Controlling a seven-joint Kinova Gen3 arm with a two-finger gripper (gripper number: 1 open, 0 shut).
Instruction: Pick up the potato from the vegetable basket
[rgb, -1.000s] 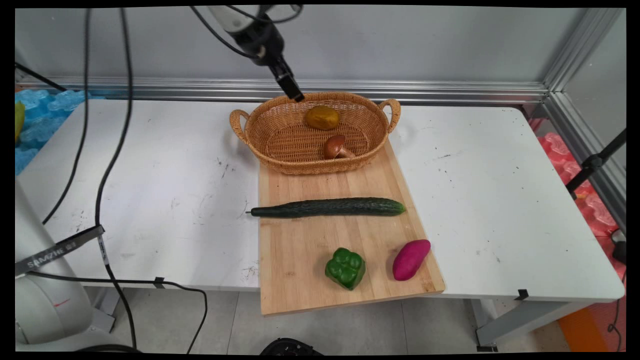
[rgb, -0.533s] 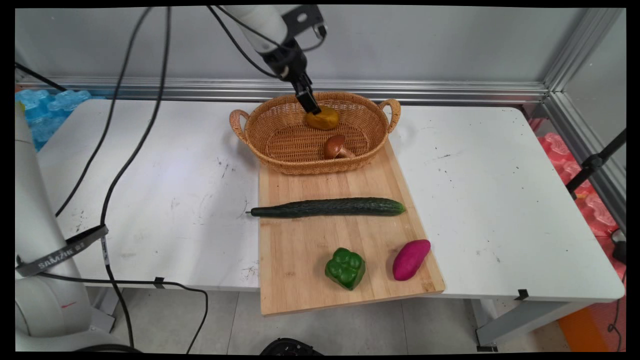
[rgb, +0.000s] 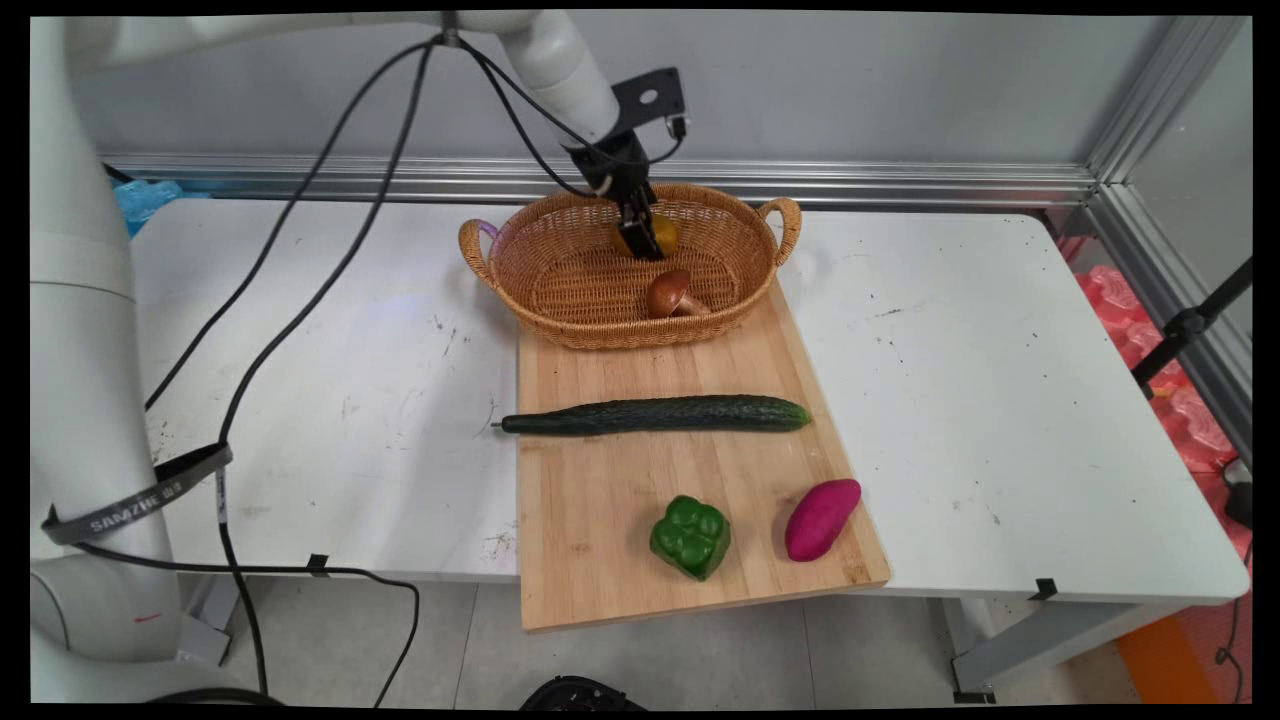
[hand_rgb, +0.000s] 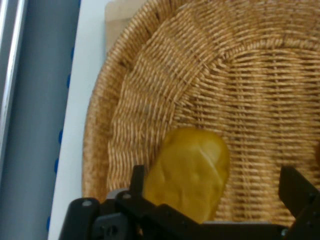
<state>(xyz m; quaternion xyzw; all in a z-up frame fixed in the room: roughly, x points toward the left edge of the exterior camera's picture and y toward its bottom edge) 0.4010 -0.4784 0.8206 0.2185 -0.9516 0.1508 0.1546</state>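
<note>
We are looking at a yellow-brown potato (hand_rgb: 192, 172) lying in the wicker basket (rgb: 560, 285), toward its far side. The gripper (rgb: 644, 235) is reaching down into the basket over it, and in the hand view the jaws are standing wide apart with the potato sitting between them; one finger (hand_rgb: 137, 182) is showing just at the potato's left flank and the other is standing well clear on the right. We cannot tell whether the left finger is touching it.

Just nearer in the basket, a brown mushroom (rgb: 668, 294) is lying on its side, close to the potato but apart from it.

The basket is resting at the far end of a wooden cutting board (rgb: 600, 480), its near part on the board. Farther down the board a long dark cucumber (rgb: 655, 414) is lying crosswise, its stem end reaching past the board's left edge. Near the front, a green bell pepper (rgb: 690, 537) and a purple sweet potato (rgb: 821, 518) are sitting side by side, apart from each other. The board is lying on the white tabletop (rgb: 1000, 400), overhanging its near edge.
</note>
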